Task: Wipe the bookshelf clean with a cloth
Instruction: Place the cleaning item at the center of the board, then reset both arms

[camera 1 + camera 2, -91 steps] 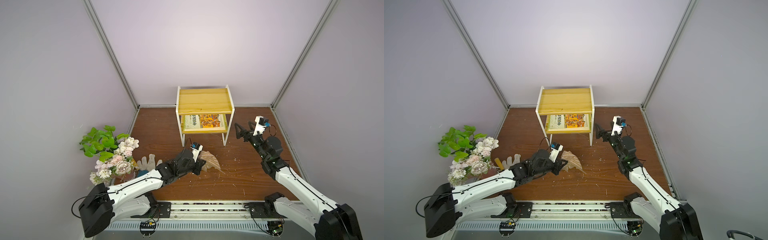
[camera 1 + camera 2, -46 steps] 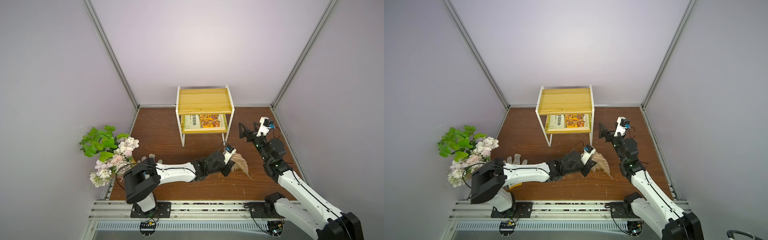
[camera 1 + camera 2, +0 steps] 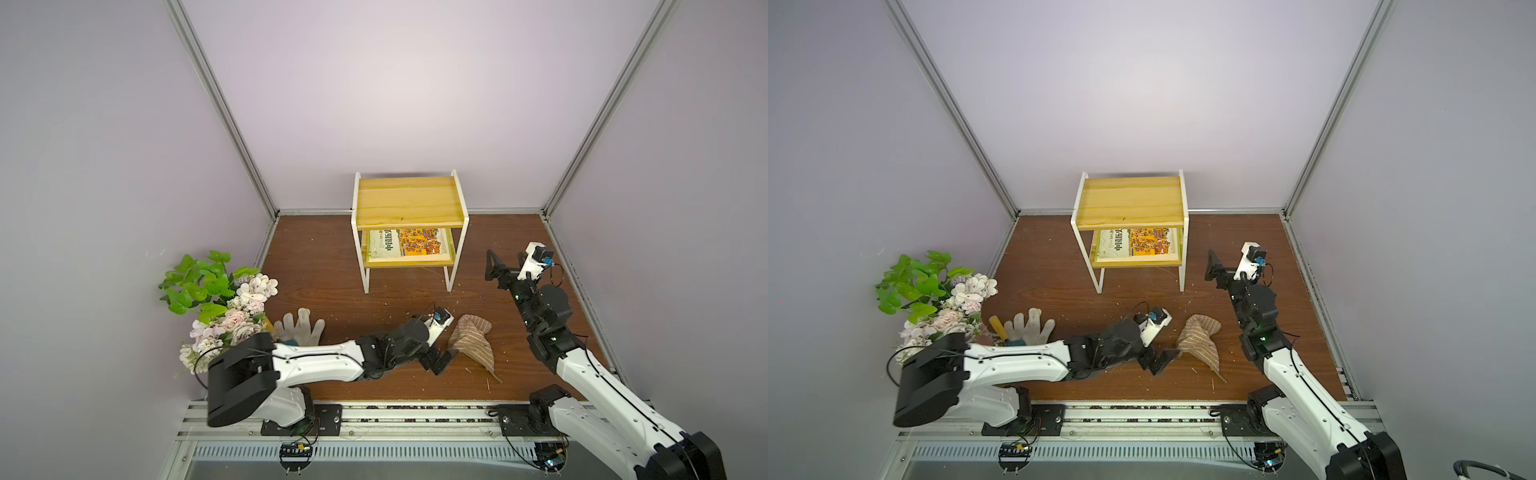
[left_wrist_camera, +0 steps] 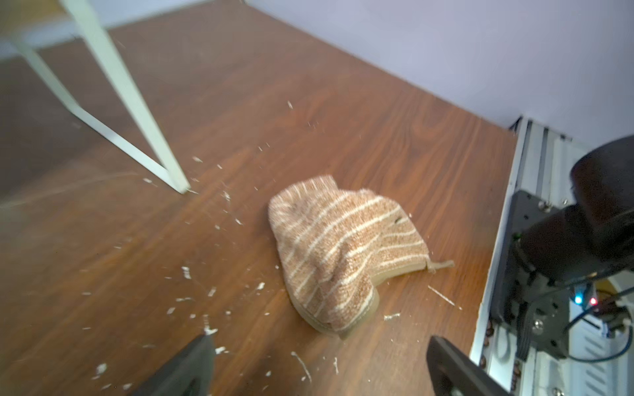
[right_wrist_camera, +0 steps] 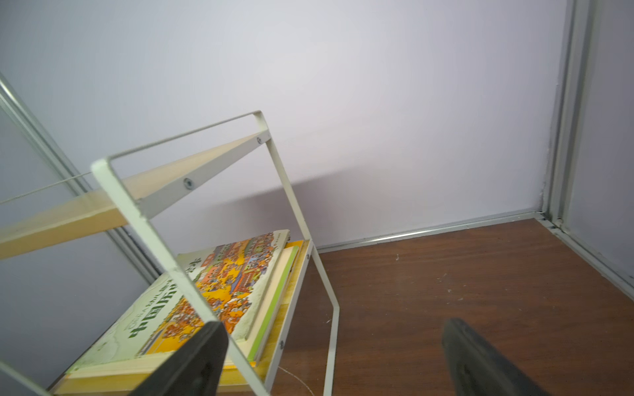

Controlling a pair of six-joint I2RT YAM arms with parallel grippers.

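A brown wood-grain table (image 3: pixel 332 270) walled in pale lilac holds the whole scene. At its back edge stands the bookshelf (image 3: pixel 409 205), its bare yellow top board the easiest surface to reach. No wiping is under way.

The left arm lies stretched low across the front of the table. The left gripper (image 4: pixel 319 341) has its jaws spread wide and nothing between them. The right arm is raised near the rack's right side. The right gripper (image 5: pixel 334 324) is also spread and empty, and its camera looks in at both tiers. That reads as a waiting pose, ready either to steady the frame or to come down for the rag.

A bouquet of artificial flowers (image 3: pixel 224 307) fills the front left corner, well apart from the work.

The cloth (image 3: pixel 471 340), tan with cream stripes, sits crumpled on the table in front of the bookshelf. It is just ahead of the left fingertips and between the two arms. In the left wrist view neither finger grips it, though one seems to lie at its edge in both top views. It appears to lie within either arm's reach.

A white work glove (image 3: pixel 301 328) lies flat beside the flowers, away from the task.

An illustrated book (image 3: pixel 409 245) rests on the lower tier, which would hinder wiping there.

Pale specks (image 4: pixel 212 291) litter the table around the rack's near leg.
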